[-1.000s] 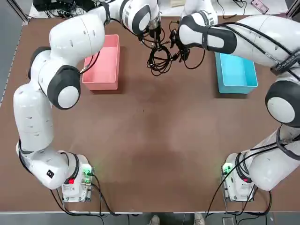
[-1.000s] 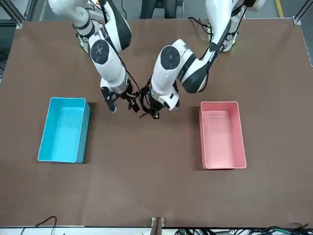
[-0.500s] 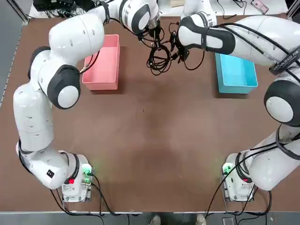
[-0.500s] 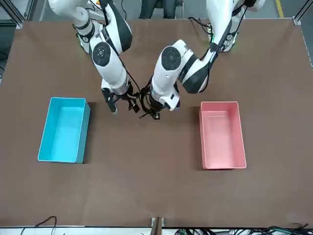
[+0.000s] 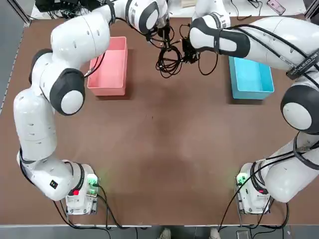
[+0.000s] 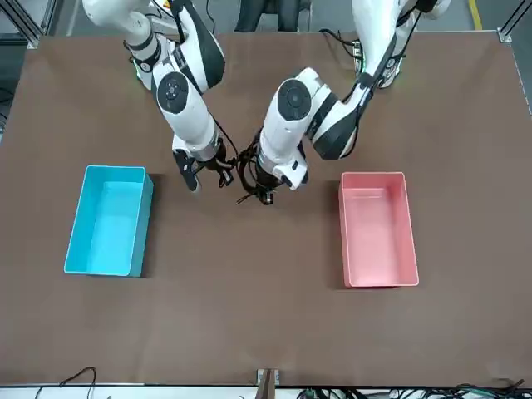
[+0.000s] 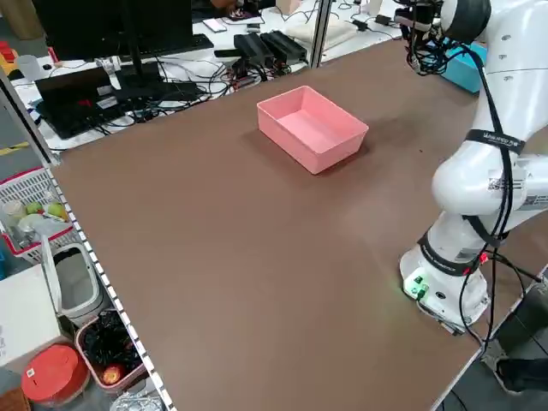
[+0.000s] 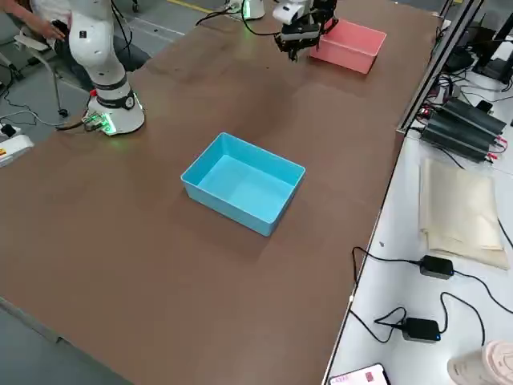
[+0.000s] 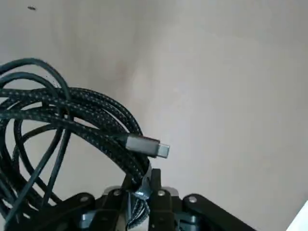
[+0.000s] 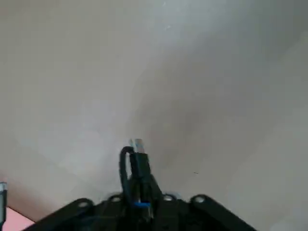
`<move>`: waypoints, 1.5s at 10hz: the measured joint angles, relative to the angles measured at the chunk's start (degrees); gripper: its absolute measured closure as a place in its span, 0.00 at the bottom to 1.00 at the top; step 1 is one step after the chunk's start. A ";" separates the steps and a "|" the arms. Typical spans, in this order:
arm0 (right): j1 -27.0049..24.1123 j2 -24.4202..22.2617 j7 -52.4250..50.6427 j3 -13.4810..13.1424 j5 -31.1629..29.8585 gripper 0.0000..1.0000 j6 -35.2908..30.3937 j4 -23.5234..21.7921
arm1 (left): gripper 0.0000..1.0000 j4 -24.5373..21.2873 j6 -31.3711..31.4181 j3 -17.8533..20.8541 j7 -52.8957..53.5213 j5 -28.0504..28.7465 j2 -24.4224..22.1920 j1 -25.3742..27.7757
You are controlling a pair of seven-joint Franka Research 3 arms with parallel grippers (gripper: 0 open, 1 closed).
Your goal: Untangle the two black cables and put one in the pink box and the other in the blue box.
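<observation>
The two black cables [image 5: 170,60] hang as one tangled bundle above the table's far middle, between the pink box [image 5: 108,65] and the blue box [image 5: 250,77]. My left gripper [image 5: 162,39] is shut on the coiled loops of a braided cable [image 9: 91,113], its metal plug [image 9: 147,145] sticking out loose. My right gripper [image 5: 188,52] is shut on a thin cable's plug end [image 10: 137,163], close beside the left one. In the front view the bundle [image 6: 246,171] dangles between both wrists. Both boxes hold nothing.
Both arms reach across the far half of the brown table [image 5: 159,149]. A monitor and wire clutter [image 7: 128,77] line the far edge beyond the pink box [image 7: 312,128]. Power adapters and cords [image 8: 425,297] lie on a white bench past the blue box [image 8: 244,184].
My right gripper has gone from open to shut on a cable end, shifting slightly toward the bundle. The left gripper has kept its grip and barely moved.
</observation>
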 joint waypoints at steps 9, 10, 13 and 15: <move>-5.50 -0.59 -5.29 -1.20 0.00 0.93 -17.71 9.54 | 0.84 -0.22 -0.79 0.57 0.00 -0.14 -0.01 0.34; -6.93 -1.05 -8.07 -1.30 -0.01 0.93 -20.27 10.58 | 0.84 -0.40 -0.84 0.77 0.00 -0.14 0.20 0.38; -13.57 -3.08 -21.36 -1.73 -0.70 0.93 -28.22 11.51 | 0.84 -0.58 -4.64 1.20 6.75 -0.13 0.76 4.42; -19.99 -3.86 -32.12 -1.95 -4.36 0.93 -30.79 11.58 | 0.84 -0.49 -7.97 1.25 13.00 -0.13 0.70 8.18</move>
